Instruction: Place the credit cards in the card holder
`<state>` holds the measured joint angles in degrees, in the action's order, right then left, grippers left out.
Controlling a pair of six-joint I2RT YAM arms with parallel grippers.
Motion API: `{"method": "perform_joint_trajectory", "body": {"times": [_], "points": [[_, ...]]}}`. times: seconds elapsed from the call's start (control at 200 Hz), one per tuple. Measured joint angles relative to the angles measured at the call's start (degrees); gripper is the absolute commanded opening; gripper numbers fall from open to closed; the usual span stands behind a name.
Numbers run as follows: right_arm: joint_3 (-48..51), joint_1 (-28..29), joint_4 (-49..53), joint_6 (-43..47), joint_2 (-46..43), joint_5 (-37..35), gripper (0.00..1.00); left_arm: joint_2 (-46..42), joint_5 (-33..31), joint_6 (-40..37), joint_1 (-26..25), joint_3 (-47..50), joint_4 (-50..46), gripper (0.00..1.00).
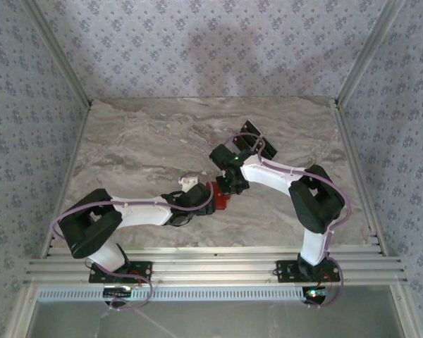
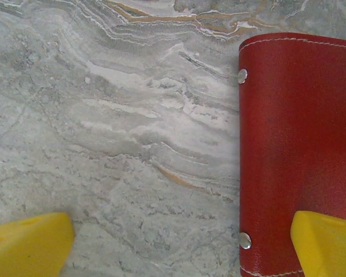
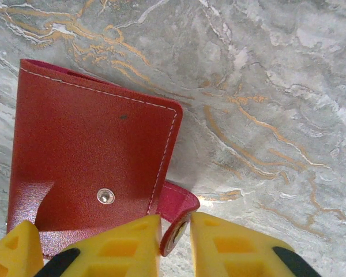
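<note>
One red card holder [image 3: 92, 138], snap tab [image 3: 180, 202] pinched by right tool [image 3: 176, 224]

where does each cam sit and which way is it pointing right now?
Top external: above and behind the robot, looking down on the table; left arm and right arm show.
Left wrist: looks down at the table; open left gripper, card holder at right.
Right wrist: looks down; right gripper pinches the holder's snap tab.
Shared: all three see the card holder.

A lab test cell is indicated by a grey marble-patterned tabletop [image 1: 141, 134], floral-patterned wall panels [image 1: 218, 42] and silver aluminium frame rails [image 1: 211, 269].
</note>
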<state>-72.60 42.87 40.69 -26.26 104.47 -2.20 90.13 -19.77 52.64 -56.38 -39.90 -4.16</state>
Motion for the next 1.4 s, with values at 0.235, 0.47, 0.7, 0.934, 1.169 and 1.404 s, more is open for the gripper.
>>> {"method": "perform_joint_trajectory", "body": {"times": [0.235,0.47,0.7,0.934,1.169,1.404], "points": [[0.0,-0.24,-0.13,0.0,-0.07,0.02,0.18,0.04,-0.02,0.0,0.0,0.0,0.09,0.99],[0.0,-0.39,-0.15,0.0,-0.76,0.04,0.21,0.04,-0.02,0.0,0.0,0.0,0.09,0.99],[0.0,-0.63,-0.17,0.0,-0.96,0.04,0.2,0.04,-0.02,0.0,0.0,0.0,0.11,0.99],[0.02,-0.63,-0.24,-0.02,-0.96,0.5,0.1,0.04,-0.17,0.0,-0.09,0.0,0.11,0.99],[0.09,-0.83,-0.63,0.0,-0.96,1.77,0.0,0.31,-0.68,0.0,-0.37,0.0,0.15,0.99],[2.29,-2.75,-3.45,-0.07,-2.99,6.78,0.0,0.31,-0.68,0.0,-0.37,0.0,0.15,0.99]]}}
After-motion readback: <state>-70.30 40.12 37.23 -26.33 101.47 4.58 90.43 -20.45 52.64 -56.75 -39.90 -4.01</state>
